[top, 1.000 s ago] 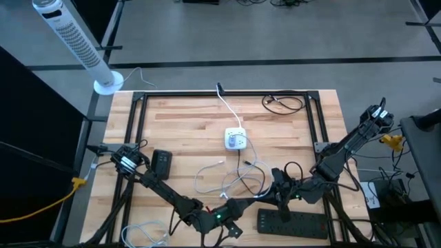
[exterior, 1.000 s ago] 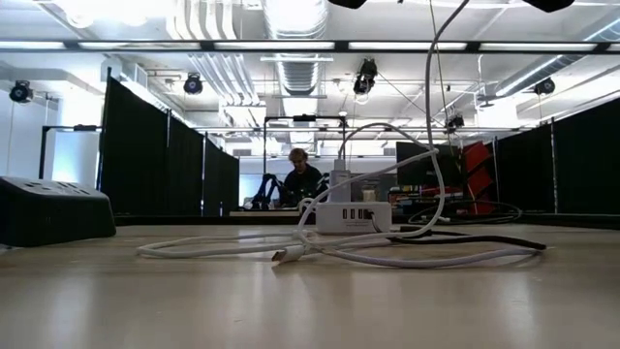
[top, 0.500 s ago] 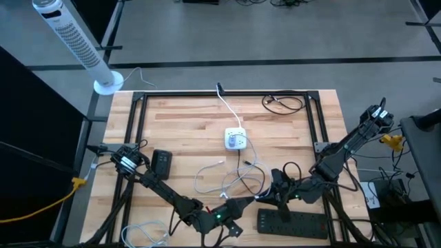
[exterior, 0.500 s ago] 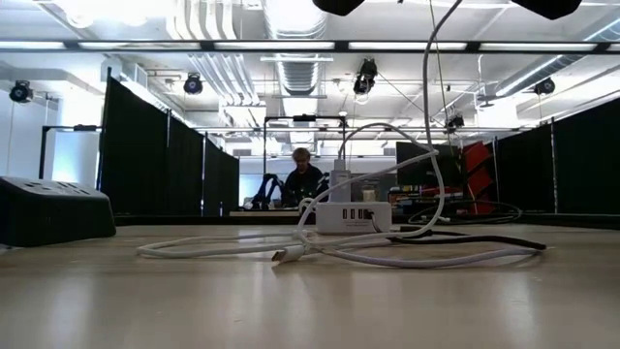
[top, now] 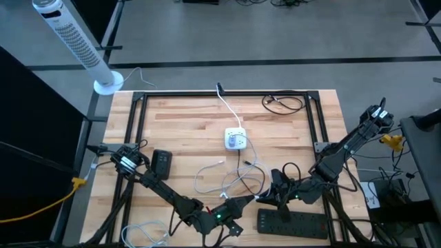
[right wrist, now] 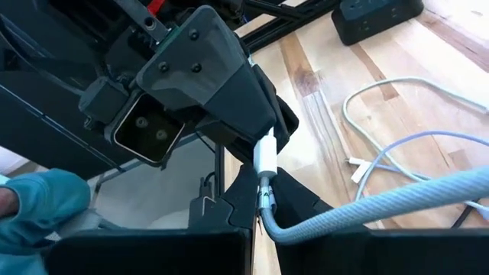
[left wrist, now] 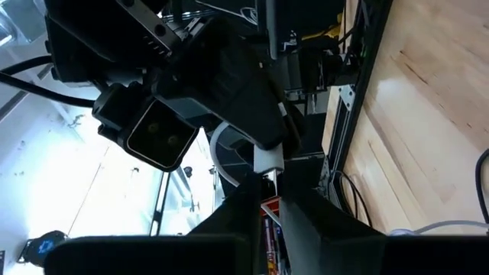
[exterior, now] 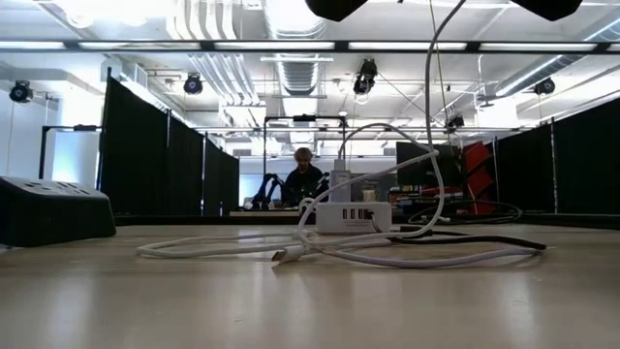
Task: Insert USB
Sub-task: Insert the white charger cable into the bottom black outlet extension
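1. High view: left gripper (top: 242, 202) and right gripper (top: 264, 198) stretched out well above the table, tip to tip, near the table's front edge.
2. Left wrist view: pinching a white USB plug (left wrist: 267, 159).
3. Right wrist view: clamped on the braided cable (right wrist: 367, 206) just behind that plug.

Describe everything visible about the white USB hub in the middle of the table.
The white USB hub is a small, boxy, plastic-looking block lying on the wooden table near its centre. In the low view its front face shows a row of ports. A white cord runs from it toward the table's far edge, and looped white cables lie just in front of it. Neither gripper touches it; both work at the near edge.
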You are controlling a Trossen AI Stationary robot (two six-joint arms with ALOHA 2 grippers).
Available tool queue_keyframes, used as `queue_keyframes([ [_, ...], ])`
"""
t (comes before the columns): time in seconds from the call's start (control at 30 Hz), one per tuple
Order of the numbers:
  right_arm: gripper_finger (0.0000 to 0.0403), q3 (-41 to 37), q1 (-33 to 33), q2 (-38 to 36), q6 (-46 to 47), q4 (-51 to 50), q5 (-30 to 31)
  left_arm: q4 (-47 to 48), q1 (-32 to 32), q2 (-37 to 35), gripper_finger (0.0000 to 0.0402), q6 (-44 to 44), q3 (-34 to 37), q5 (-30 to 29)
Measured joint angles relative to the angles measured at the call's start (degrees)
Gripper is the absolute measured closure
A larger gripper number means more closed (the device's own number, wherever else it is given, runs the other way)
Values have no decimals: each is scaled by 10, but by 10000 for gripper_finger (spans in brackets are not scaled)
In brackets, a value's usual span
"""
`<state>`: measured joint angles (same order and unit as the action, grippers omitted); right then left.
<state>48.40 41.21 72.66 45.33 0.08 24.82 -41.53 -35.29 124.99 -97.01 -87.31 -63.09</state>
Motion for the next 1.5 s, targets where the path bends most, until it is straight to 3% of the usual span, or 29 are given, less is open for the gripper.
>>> queue_keyframes([
  [0.23,381,0,0,0,-69,-2,4,8,0,-1,376,50,0,-2],
  [0.33,332,0,0,0,-95,-5,5,8,0,-1,400,89,0,-24],
  [0.5,244,0,1,0,-162,-21,6,16,0,-1,401,150,-1,-55],
  [0.63,201,0,9,0,-223,-53,7,29,0,-1,401,214,-1,-70],
  [0.87,193,0,71,7,-300,-70,15,91,21,-3,401,375,-1,-45],
  [1.07,219,0,154,39,-406,30,135,162,36,-17,401,517,0,49],
  [1.27,239,1,186,87,-507,80,349,191,36,-51,401,626,0,173],
  [1.5,225,3,174,100,-583,128,374,213,36,-59,401,663,0,196],
])
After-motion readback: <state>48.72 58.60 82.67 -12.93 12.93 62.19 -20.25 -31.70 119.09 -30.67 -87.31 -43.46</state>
